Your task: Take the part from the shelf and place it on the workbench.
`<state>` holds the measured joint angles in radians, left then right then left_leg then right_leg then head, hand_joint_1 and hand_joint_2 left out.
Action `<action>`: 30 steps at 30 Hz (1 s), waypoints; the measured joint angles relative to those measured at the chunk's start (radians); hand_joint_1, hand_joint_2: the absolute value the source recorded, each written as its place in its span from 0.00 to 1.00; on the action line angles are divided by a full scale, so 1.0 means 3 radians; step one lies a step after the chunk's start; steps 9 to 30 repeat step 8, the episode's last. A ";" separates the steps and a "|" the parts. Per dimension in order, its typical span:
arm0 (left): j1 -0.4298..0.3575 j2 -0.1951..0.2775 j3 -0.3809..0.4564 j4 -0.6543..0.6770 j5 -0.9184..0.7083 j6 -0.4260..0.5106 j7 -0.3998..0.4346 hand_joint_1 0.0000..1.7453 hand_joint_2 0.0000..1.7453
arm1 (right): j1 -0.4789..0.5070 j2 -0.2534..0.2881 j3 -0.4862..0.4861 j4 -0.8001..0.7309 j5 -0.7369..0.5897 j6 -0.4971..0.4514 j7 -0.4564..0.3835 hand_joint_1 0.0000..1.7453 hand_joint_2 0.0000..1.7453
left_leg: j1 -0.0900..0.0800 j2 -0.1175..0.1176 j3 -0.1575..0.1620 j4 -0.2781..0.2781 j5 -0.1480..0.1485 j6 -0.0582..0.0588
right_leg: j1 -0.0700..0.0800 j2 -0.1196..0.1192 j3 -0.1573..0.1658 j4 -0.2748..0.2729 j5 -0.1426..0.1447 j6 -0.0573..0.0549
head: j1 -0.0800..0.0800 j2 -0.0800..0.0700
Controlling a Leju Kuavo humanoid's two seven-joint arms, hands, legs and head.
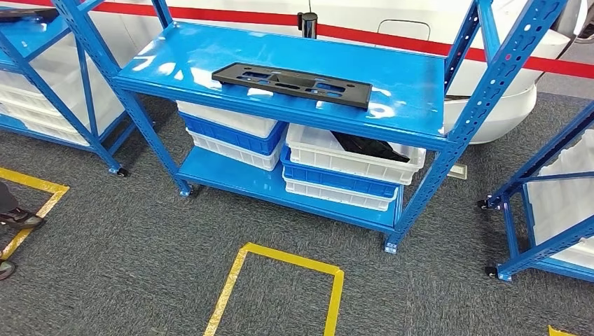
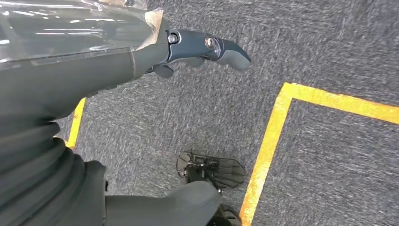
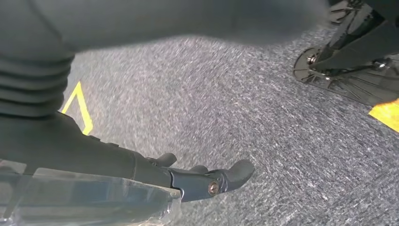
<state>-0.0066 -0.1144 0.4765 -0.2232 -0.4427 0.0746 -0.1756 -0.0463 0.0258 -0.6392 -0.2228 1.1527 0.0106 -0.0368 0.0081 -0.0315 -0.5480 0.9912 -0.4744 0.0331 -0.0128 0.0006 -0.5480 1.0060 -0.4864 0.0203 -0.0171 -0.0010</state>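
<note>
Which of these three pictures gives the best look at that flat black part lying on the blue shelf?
The head view. There the black part lies whole and flat on the blue shelf's top board. Both wrist views look down at grey carpet past the left hand and right hand, giving nothing of the part.

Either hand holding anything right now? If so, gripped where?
Nothing is held. The left hand and right hand hang empty over the carpet; the black part lies untouched on the top shelf.

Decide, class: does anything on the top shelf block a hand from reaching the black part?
Nothing visible does. The black part lies alone on the blue top shelf, open from above and in front.
</note>
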 joint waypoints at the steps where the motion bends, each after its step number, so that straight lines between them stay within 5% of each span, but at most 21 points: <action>1: 0.0015 0.0006 -0.0038 -0.0013 0.0039 -0.0007 0.0015 0.00 0.00 | 0.0016 -0.0003 0.0053 -0.0012 -0.0104 0.0000 0.0002 0.00 0.00 | 0.0004 0.0000 0.0002 -0.0002 -0.0001 -0.0033 | 0.0003 0.0000 0.0000 0.0000 -0.0001 -0.0002 | 0.0001 0.0000; 3: 0.0045 0.0020 -0.0115 -0.0037 0.0118 -0.0017 0.0047 0.00 0.00 | 0.0049 -0.0010 0.0160 -0.0037 -0.0313 -0.0001 0.0007 0.00 0.00 | 0.0006 0.0000 0.0003 -0.0004 -0.0003 -0.0066 | 0.0006 0.0000 0.0000 0.0001 -0.0003 -0.0004 | 0.0002 0.0000; 8: 0.0106 0.0060 -0.0294 -0.0099 0.0298 -0.0043 0.0117 0.00 0.00 | 0.0125 -0.0022 0.0405 -0.0097 -0.0779 -0.0006 0.0026 0.00 0.00 | -0.0012 0.0000 0.0004 -0.0004 -0.0007 -0.0068 | 0.0003 0.0000 0.0001 -0.0003 -0.0004 -0.0004 | 0.0002 0.0000; 30: 0.0106 0.0060 -0.0294 -0.0099 0.0298 -0.0043 0.0117 0.00 0.00 | 0.0125 -0.0022 0.0405 -0.0097 -0.0779 -0.0006 0.0026 0.00 0.00 | -0.0012 0.0000 0.0004 -0.0004 -0.0007 -0.0068 | 0.0003 0.0000 0.0001 -0.0003 -0.0004 -0.0004 | 0.0002 0.0000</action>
